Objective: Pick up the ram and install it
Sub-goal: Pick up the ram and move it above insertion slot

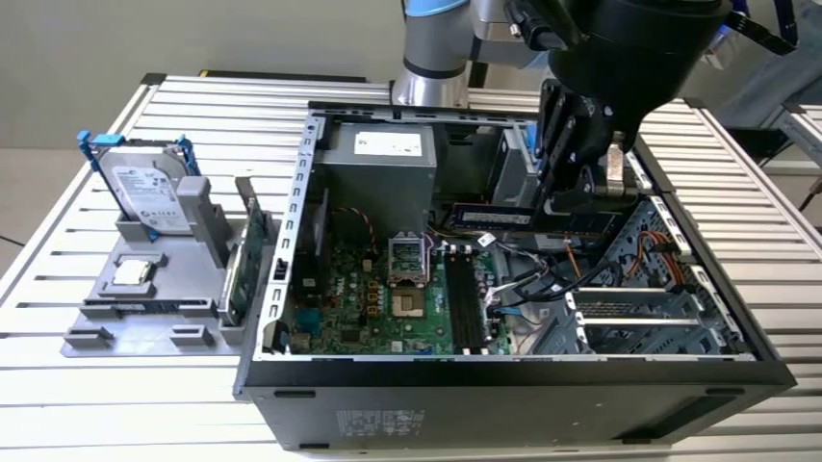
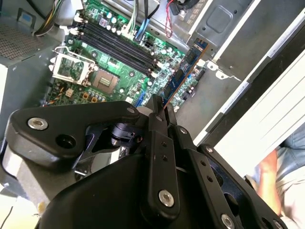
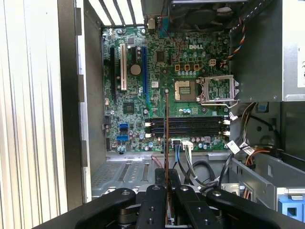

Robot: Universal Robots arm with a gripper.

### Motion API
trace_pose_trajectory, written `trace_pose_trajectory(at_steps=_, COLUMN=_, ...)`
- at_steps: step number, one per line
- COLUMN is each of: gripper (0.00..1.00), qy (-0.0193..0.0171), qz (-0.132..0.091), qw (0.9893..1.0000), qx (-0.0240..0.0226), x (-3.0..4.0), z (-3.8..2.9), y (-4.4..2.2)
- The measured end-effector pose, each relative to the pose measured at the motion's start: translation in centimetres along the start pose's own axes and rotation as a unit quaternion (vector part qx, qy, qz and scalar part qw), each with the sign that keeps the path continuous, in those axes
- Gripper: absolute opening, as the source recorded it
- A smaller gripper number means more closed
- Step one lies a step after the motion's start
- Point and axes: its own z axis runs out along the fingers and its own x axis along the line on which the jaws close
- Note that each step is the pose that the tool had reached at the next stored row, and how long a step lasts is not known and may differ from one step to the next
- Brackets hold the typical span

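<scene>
My gripper hangs above the open computer case, shut on the ram, a long dark stick with a row of chips. In the exterior view the ram is held level above the motherboard, off to the right of the black memory slots. In the second wrist view the ram sticks out from between the fingers toward the case wall. The first wrist view shows the ram edge-on as a thin line crossing the memory slots, with the gripper closed around its near end.
A grey stand on the exterior view's left holds a silver hard drive in a blue frame and a green card. Inside the case are the power supply, loose cables and the drive cage.
</scene>
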Motion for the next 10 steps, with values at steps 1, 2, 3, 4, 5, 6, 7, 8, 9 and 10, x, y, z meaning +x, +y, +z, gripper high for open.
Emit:
trace_pose_trajectory(at_steps=1, gripper=0.0, qy=-0.0001, qz=0.002, qw=1.0, qx=0.0, x=0.0, z=0.0, y=0.0)
trace_pose_trajectory(at_steps=2, gripper=0.0, qy=-0.0001, qz=0.004, qw=1.0, qx=-0.0001, x=0.0, z=0.0, y=0.0)
trace_pose_trajectory(at_steps=3, gripper=0.0, qy=-0.0001, qz=0.006, qw=1.0, qx=-0.0001, x=0.0, z=0.0, y=0.0)
trace_pose_trajectory(at_steps=4, gripper=0.0, qy=0.0, qz=0.008, qw=1.0, qx=-0.0001, x=0.0, z=-0.01, y=0.0)
trace_pose_trajectory(at_steps=5, gripper=0.0, qy=-0.0001, qz=0.01, qw=0.9999, qx=-0.0002, x=0.01, z=0.0, y=0.0)
trace_pose_trajectory(at_steps=6, gripper=0.0, qy=-0.0001, qz=0.012, qw=0.9999, qx=-0.0002, x=0.01, z=0.0, y=0.0)
trace_pose_trajectory(at_steps=7, gripper=0.0, qy=-0.0001, qz=0.013, qw=0.9999, qx=-0.0002, x=0.01, z=0.0, y=0.0)
trace_pose_trajectory(at_steps=8, gripper=0.0, qy=-0.0002, qz=0.015, qw=0.9999, qx=-0.0003, x=0.01, z=0.0, y=0.0)
trace_pose_trajectory(at_steps=9, gripper=0.0, qy=-0.0002, qz=0.016, qw=0.9999, qx=-0.0003, x=0.0, z=0.0, y=0.0)
trace_pose_trajectory(at_steps=10, gripper=0.0, qy=-0.0002, qz=0.017, qw=0.9998, qx=-0.0003, x=0.0, z=0.0, y=0.0)
